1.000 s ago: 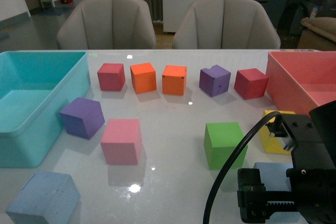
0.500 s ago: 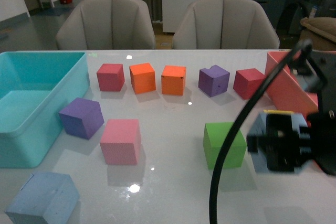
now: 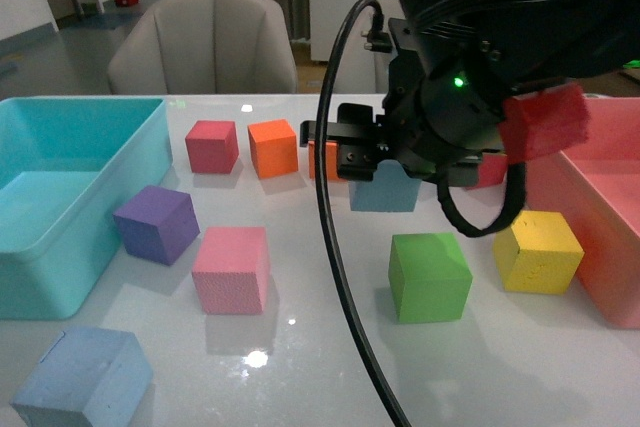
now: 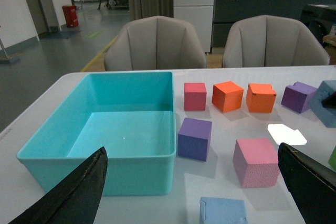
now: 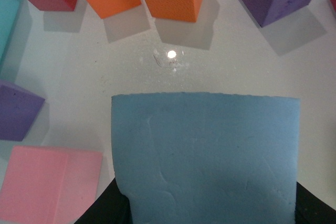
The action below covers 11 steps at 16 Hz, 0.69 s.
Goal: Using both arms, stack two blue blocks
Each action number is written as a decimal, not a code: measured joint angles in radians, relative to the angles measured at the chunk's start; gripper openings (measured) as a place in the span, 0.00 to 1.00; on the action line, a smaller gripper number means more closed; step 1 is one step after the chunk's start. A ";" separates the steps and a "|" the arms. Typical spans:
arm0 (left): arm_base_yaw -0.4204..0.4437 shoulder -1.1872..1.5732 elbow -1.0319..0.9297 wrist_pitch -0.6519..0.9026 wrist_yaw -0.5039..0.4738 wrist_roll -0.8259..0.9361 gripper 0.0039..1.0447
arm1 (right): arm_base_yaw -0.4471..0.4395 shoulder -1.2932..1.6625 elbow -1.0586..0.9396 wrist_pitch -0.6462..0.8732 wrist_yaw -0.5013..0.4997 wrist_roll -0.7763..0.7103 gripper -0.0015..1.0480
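Note:
One blue block (image 3: 385, 194) hangs above the middle of the table, with my right gripper (image 3: 372, 163) shut on it. In the right wrist view this block (image 5: 205, 153) fills the lower half, and the black fingers (image 5: 105, 211) show at its two lower corners. The other blue block (image 3: 85, 379) lies on the table at the near left corner. It shows at the lower edge of the left wrist view (image 4: 223, 211), between the spread fingertips of my open left gripper (image 4: 191, 182), which holds nothing. The left arm is out of the front view.
A teal bin (image 3: 60, 247) stands at the left and a pink tray (image 3: 600, 197) at the right. A purple cube (image 3: 155, 223), a pink cube (image 3: 231, 268), a green cube (image 3: 428, 275) and a yellow cube (image 3: 537, 252) lie around the middle. Red and orange cubes line the back.
My right arm has lifted the blue block from the near right of the table and carried it up and leftward to above the centre. The other blocks have not moved.

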 joint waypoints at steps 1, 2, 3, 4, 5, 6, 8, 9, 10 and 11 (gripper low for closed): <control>0.000 0.000 0.000 0.000 0.000 0.000 0.94 | 0.012 0.062 0.084 -0.032 0.000 0.001 0.46; 0.000 0.000 0.000 0.000 0.000 0.000 0.94 | 0.017 0.088 0.119 -0.045 0.001 0.002 0.46; 0.000 0.000 0.000 0.000 0.000 0.000 0.94 | 0.032 0.142 0.195 -0.077 0.001 0.003 0.46; 0.000 0.000 0.000 0.000 0.000 0.000 0.94 | 0.035 0.169 0.229 -0.090 -0.003 0.006 0.46; 0.000 0.000 0.000 0.000 0.000 0.000 0.94 | 0.043 0.206 0.273 -0.109 -0.004 0.013 0.46; 0.000 0.000 0.000 0.000 0.000 0.000 0.94 | 0.044 0.230 0.298 -0.126 -0.006 0.022 0.46; 0.000 0.000 0.000 0.000 0.000 0.000 0.94 | 0.043 0.273 0.335 -0.140 -0.011 0.040 0.46; 0.000 0.000 0.000 0.000 0.000 0.000 0.94 | 0.042 0.294 0.350 -0.154 -0.013 0.055 0.46; 0.000 0.000 0.000 0.000 0.000 0.000 0.94 | 0.041 0.306 0.365 -0.167 -0.013 0.065 0.46; 0.000 0.000 0.000 0.000 0.000 0.000 0.94 | 0.036 0.322 0.381 -0.169 -0.013 0.079 0.46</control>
